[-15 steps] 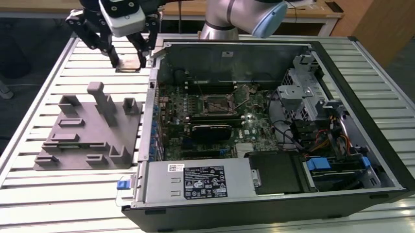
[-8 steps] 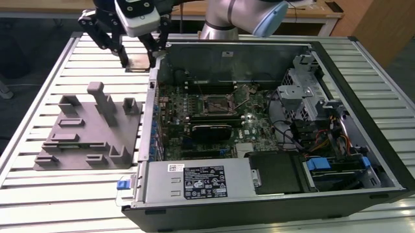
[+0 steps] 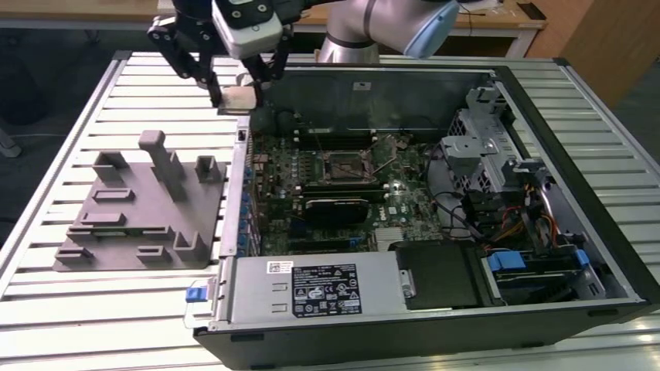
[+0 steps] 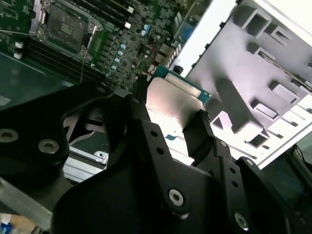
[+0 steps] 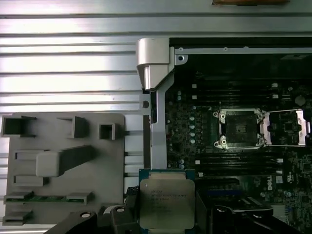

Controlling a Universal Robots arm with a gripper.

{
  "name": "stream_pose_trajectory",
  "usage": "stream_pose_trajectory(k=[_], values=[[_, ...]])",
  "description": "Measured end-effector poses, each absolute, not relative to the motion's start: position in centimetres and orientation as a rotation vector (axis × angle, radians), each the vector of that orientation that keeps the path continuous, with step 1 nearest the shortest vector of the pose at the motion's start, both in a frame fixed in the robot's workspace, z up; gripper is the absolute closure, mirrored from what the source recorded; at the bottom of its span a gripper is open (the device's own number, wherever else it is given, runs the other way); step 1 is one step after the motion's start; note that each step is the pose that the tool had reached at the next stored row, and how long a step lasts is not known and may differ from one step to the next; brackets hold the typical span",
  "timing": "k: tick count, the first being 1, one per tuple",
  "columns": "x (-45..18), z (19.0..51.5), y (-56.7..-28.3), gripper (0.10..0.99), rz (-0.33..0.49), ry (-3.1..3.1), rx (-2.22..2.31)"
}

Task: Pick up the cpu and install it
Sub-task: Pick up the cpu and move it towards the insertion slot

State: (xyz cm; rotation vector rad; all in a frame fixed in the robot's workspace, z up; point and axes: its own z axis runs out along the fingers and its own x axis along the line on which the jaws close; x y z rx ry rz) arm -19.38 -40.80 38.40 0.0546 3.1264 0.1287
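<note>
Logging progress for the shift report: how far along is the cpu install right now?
Done: the small square silver-topped cpu is picked up, clear of the grey plastic fixture. In hand: the black gripper holds it above the edge of the open black computer case. Left: the black-framed motherboard socket stands empty, so seating isn't done.

The slatted metal desk point(image 3: 93, 309) carries a grey fixture point(image 3: 134, 224) and, on the exterior view's right, an open computer case point(image 3: 413, 332), seemingly edge to edge.
</note>
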Motion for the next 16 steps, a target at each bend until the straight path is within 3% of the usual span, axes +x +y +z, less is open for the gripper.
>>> stream_pose_trajectory(k=[16], values=[[-14.3, 38.4, -40.8, 0.545, 0.129, 3.129, 0.055]])
